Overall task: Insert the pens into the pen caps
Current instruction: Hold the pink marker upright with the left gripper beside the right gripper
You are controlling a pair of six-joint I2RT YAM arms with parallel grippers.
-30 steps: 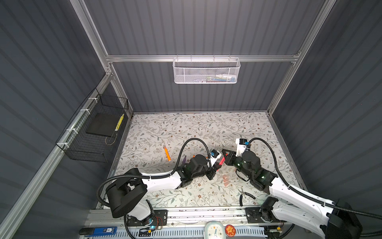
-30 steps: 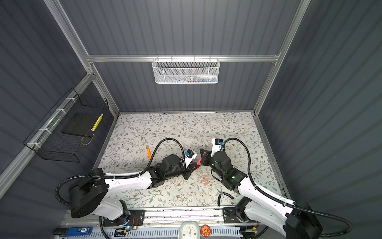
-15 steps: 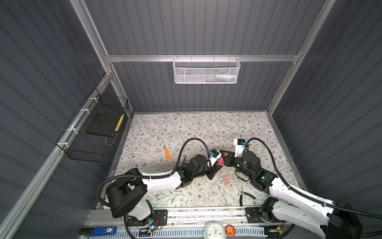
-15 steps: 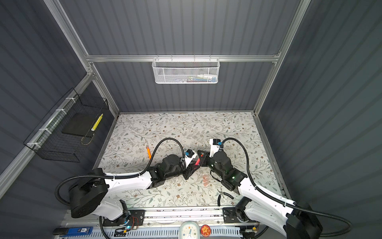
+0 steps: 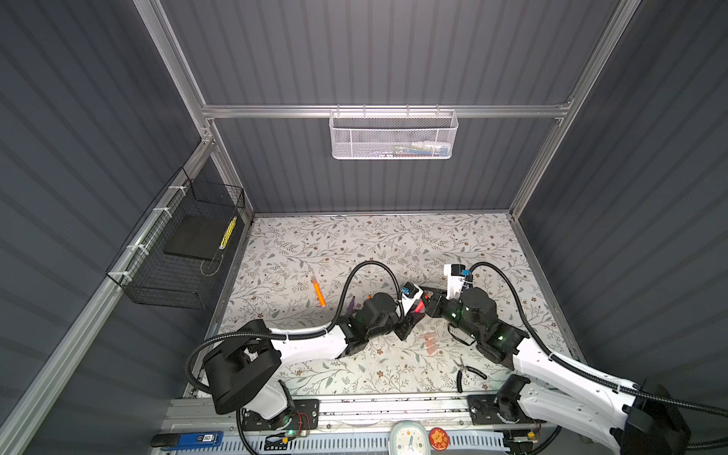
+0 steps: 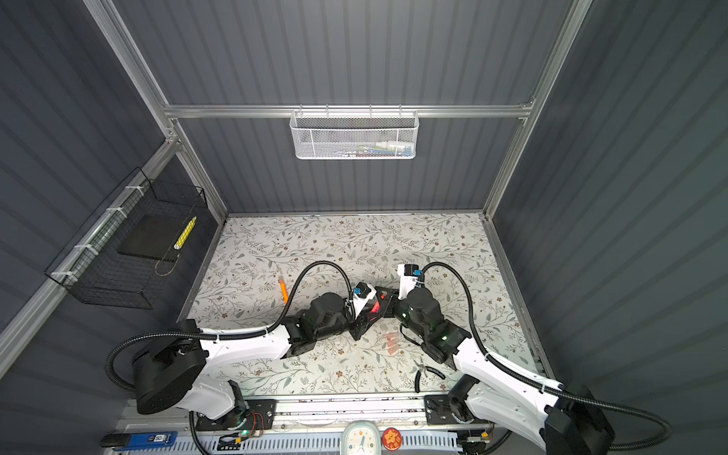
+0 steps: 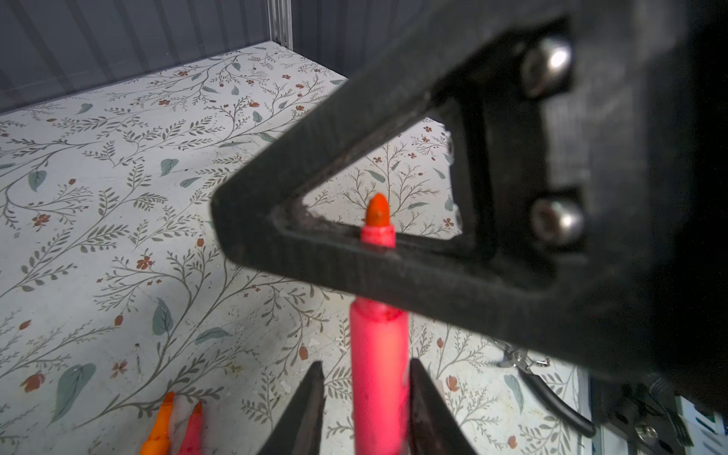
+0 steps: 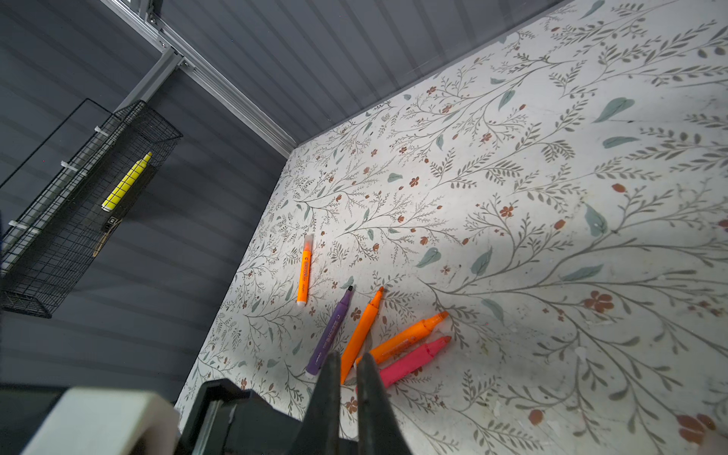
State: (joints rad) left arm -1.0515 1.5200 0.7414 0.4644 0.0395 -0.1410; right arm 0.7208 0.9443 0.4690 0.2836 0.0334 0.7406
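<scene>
Left wrist view: my left gripper's (image 7: 366, 362) fingers stand slightly parted around the pink-red pen (image 7: 379, 342), which is above the mat. The closed right gripper (image 8: 350, 356) crosses the pen's neck, and I cannot tell whether it grips. If neither holds, the pen drops onto the mat. That finger also blocks capping. Loose pens (image 8: 405, 338) and pliers (image 5: 468, 370) lie nearby.

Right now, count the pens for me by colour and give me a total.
Orange pens: 3
Pink pens: 2
Purple pen: 1
Total: 6
</scene>
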